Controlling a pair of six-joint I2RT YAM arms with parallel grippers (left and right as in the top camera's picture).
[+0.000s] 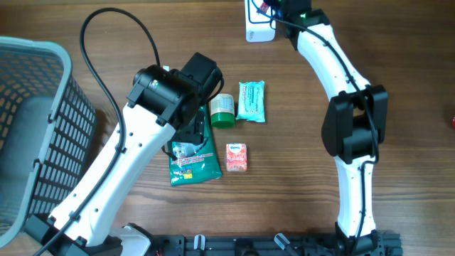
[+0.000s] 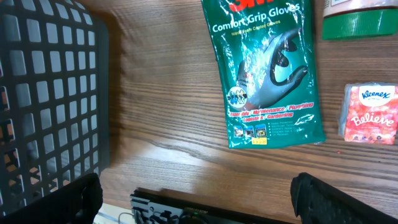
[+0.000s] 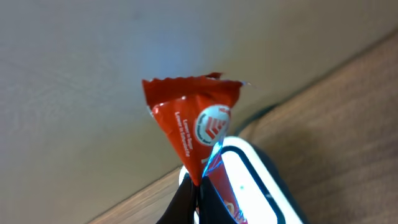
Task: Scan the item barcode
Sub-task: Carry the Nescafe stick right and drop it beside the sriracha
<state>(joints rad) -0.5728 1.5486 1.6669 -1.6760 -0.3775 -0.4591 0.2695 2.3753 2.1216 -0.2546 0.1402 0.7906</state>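
1. We saw the left gripper (image 2: 202, 202) with its jaws spread wide and nothing between them. It hung high over a green plastic packet of grip gloves (image 2: 270, 74).
2. A grey plastic lattice basket (image 1: 43, 107) sat at the left edge.
3. Just right of the glove packet lay a small pink tissue pack (image 1: 237, 156).
4. Further in, towards the middle, we saw a round green-lidded jar (image 1: 222, 110) with a teal wipes packet (image 1: 251, 101) just beside it.
5. At the far edge, the right gripper (image 3: 196, 208) was clamped tight on a red crinkle-edged foil sachet (image 3: 193, 124). It held the sachet just above a white scanner box lit blue (image 3: 249, 180).
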